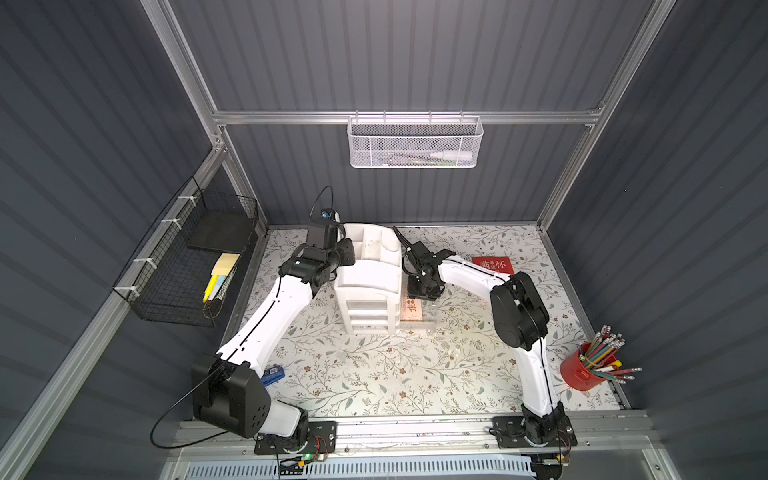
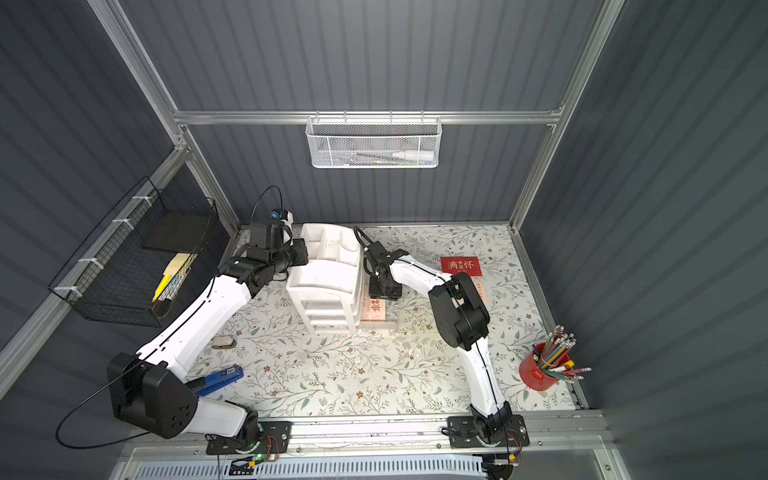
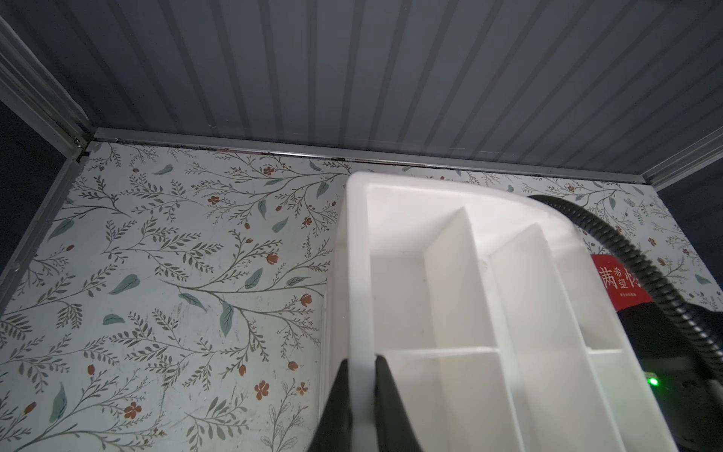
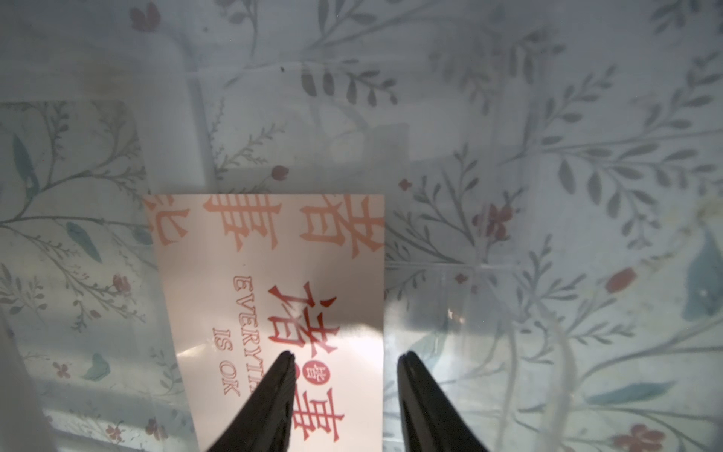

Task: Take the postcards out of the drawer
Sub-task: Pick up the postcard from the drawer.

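Right gripper (image 4: 347,356), jaws spread, is poised over the pale pink postcard (image 4: 266,281) flat in the clear drawer (image 1: 432,318), frame-right of the white organizer (image 1: 368,270) at centre in a top view; thin, light and slick, it likely needs an edge pinch.

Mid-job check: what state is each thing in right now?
drawer: pulled out of the organizer.
pink postcard: flat inside the drawer.
red postcard: out, flat on the table.
left tool: shut on the organizer's rim.
right tool: open, over the pink postcard.
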`<state>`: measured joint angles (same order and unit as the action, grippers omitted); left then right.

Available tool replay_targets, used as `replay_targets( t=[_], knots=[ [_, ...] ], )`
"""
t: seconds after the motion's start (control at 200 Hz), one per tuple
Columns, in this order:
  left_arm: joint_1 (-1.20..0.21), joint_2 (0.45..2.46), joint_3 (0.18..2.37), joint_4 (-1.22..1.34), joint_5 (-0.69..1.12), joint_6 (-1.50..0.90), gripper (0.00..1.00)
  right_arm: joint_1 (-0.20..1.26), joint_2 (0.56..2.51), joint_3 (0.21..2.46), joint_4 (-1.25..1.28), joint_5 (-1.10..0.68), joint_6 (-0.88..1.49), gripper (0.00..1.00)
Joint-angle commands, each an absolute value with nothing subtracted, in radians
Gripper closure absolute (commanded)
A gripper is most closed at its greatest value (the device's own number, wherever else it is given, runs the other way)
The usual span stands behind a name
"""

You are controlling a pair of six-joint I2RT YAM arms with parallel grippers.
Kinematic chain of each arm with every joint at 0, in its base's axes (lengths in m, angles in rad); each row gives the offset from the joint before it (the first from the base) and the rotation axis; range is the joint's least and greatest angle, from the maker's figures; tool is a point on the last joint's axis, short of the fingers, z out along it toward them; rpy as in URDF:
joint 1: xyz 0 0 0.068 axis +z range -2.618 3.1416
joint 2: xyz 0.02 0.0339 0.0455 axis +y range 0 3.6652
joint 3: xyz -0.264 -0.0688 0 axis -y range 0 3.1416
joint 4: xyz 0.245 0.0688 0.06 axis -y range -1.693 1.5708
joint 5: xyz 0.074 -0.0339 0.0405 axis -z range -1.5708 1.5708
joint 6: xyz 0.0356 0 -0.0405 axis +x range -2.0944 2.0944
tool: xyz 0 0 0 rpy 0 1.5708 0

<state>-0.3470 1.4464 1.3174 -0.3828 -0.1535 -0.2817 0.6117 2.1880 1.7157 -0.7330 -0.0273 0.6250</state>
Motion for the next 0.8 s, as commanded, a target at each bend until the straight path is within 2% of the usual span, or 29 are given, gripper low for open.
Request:
replay_targets(
  t=[0.0, 0.355, 0.795],
  knots=[
    [-0.341, 1.500, 1.244, -0.534, -0.176, -0.208, 1.00, 0.615, 2.224, 1.738, -0.767, -0.038, 0.624, 0.53],
    [-0.341, 1.504, 1.244, -0.534, -0.169, -0.210, 1.00, 0.611, 2.238, 1.741, -0.750, -0.108, 0.614, 0.54],
    [-0.341, 1.507, 1.245, -0.532, -0.168, -0.208, 1.00, 0.600, 2.165, 1.668, -0.620, -0.236, 0.641, 0.56]
  ],
)
